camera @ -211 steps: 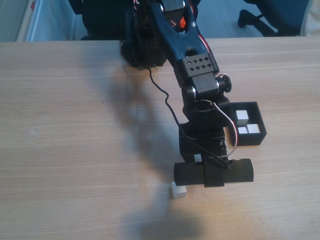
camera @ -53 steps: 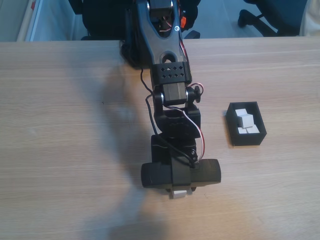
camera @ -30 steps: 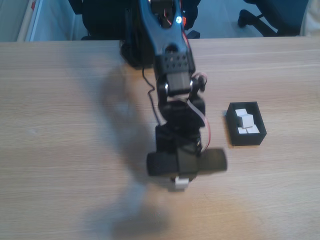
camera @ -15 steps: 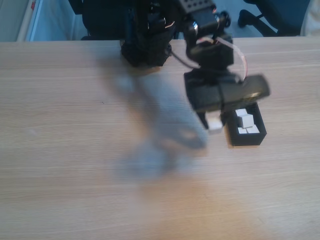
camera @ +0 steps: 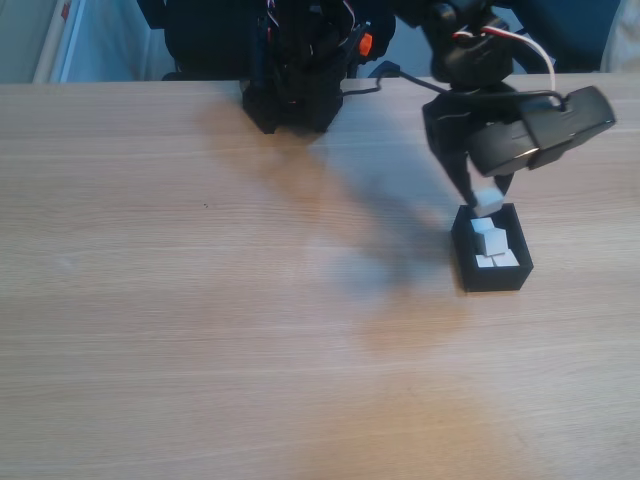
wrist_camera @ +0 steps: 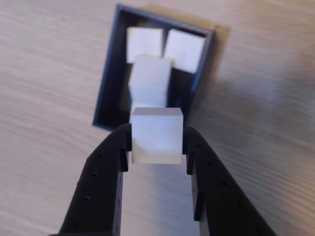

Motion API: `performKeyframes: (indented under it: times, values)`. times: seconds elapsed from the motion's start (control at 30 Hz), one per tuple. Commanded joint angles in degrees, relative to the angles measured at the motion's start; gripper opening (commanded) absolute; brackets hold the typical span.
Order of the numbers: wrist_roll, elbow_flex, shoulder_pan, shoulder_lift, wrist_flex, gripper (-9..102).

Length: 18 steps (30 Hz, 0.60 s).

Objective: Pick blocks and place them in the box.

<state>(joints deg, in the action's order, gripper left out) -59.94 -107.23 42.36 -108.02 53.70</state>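
In the wrist view my gripper point(wrist_camera: 156, 142) is shut on a white block point(wrist_camera: 156, 133), its two black fingers pressing the cube's sides. Right below and beyond it lies the black box point(wrist_camera: 109, 73), holding other white blocks point(wrist_camera: 150, 78), one stacked on the rest. In the fixed view the gripper point(camera: 486, 196) hangs with its block point(camera: 487, 199) just above the far-left rim of the box point(camera: 494, 278) at the right of the table. White blocks point(camera: 488, 240) show inside the box.
The arm's black base point(camera: 295, 85) stands at the table's back edge. The light wooden table point(camera: 200, 300) stretches left and forward of the box. A dark chair base point(camera: 520, 35) sits behind the table at the upper right.
The gripper closed on the white block at the front of the table, lifted it, and swung back and right. It now hangs over the box's rim.
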Motion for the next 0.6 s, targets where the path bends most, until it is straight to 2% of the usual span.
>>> performKeyframes:
  times: [0.0,0.2,0.47,0.57]
  values:
    - [2.37,4.04,1.67,0.79,0.44,2]
    - [4.48,6.33,2.9,3.08,0.88,4]
    - [4.75,6.77,2.11,3.52,0.88,16]
    - [4.66,6.68,1.58,3.52,0.97,17]
